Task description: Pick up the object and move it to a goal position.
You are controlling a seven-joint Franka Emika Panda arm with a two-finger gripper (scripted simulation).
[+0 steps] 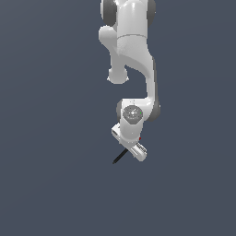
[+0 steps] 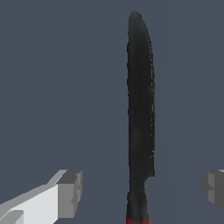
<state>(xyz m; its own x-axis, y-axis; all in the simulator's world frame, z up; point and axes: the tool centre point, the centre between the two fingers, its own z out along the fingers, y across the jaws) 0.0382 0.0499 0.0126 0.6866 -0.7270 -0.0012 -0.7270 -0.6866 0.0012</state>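
The object [image 2: 140, 109] is a knife with a black blade and a red handle [image 2: 137, 218]. In the wrist view it lies on the grey floor between my fingers. My gripper [image 2: 142, 192] is open: one fingertip [image 2: 70, 192] and the other fingertip [image 2: 213, 189] stand well apart on either side of the knife, and neither touches it. In the exterior view the gripper [image 1: 131, 147] hangs low over the object [image 1: 120, 157], whose black end sticks out toward the exterior view's left. The hand hides the rest of the knife there.
The arm [image 1: 133, 50] reaches down from the top of the exterior view. All around is a plain dark grey floor [image 1: 50, 175], with no other objects or edges in view.
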